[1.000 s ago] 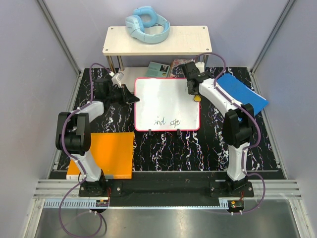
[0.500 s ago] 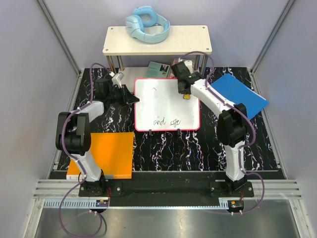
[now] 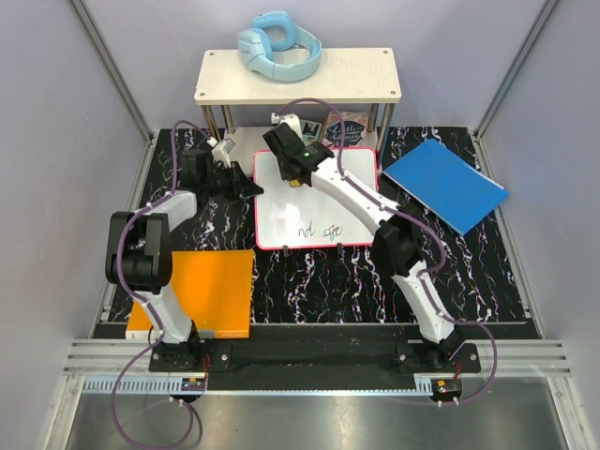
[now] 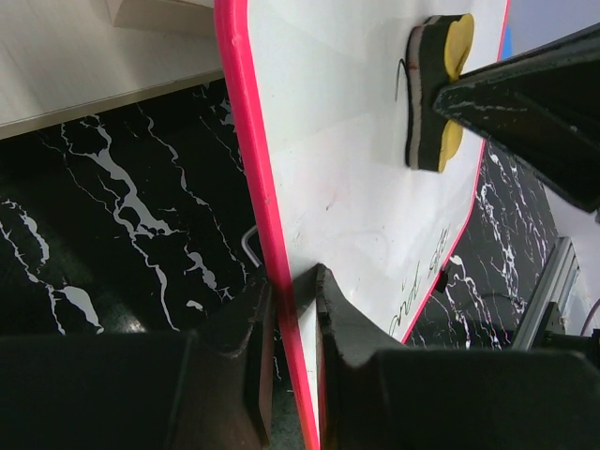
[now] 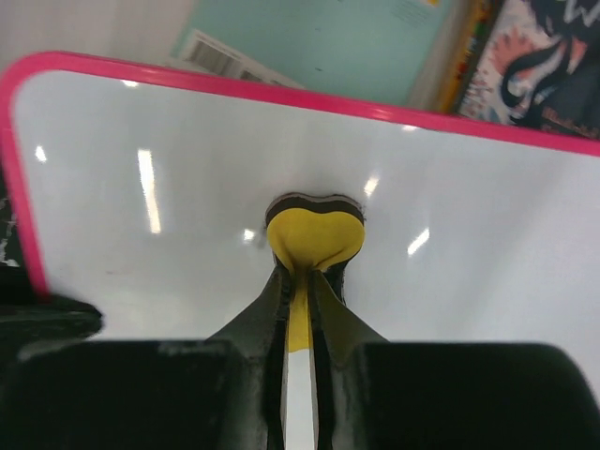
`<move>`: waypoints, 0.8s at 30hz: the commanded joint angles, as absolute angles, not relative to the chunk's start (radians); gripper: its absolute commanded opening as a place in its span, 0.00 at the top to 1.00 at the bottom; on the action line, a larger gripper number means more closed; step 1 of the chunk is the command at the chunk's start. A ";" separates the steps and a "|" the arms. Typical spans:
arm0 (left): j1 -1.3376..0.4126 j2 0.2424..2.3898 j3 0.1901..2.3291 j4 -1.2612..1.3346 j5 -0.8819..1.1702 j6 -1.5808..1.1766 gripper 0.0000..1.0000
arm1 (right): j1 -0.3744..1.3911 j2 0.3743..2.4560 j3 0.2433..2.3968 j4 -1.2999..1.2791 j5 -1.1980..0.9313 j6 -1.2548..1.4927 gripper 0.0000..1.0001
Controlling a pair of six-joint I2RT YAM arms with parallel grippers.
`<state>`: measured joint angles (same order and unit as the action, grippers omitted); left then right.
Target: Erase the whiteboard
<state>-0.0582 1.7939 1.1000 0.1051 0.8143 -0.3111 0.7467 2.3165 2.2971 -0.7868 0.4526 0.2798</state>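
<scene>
The whiteboard (image 3: 323,211) stands propped at a slant on the black marble tabletop, white with a pink rim. Dark handwriting (image 3: 319,228) runs near its front edge. My left gripper (image 3: 251,186) is shut on the board's left rim (image 4: 246,141), one finger above and one below. My right gripper (image 3: 295,176) is shut on a yellow eraser (image 5: 314,234) with a black felt face. The eraser (image 4: 436,89) is pressed against the board's upper left area. In the right wrist view the whiteboard (image 5: 169,187) fills the middle of the frame.
An orange sheet (image 3: 211,291) lies at the front left and a blue sheet (image 3: 445,183) at the right. A small wooden shelf (image 3: 298,80) at the back carries a light-blue pillow (image 3: 278,47). Books (image 3: 342,124) lie under it, just behind the board.
My right gripper has swept the eraser leftward along the board's top, from its right edge to its upper left. The left gripper has stayed clamped on the rim.
</scene>
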 commanded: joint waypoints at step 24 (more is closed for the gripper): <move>-0.118 1.793 1.131 0.060 0.735 -0.167 1.00 | 0.884 2.053 1.708 -0.601 0.365 0.221 1.00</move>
<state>-0.0700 1.7939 1.1194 0.0792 0.8028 -0.2825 0.8772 2.1235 1.8584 -0.6167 0.3954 0.2249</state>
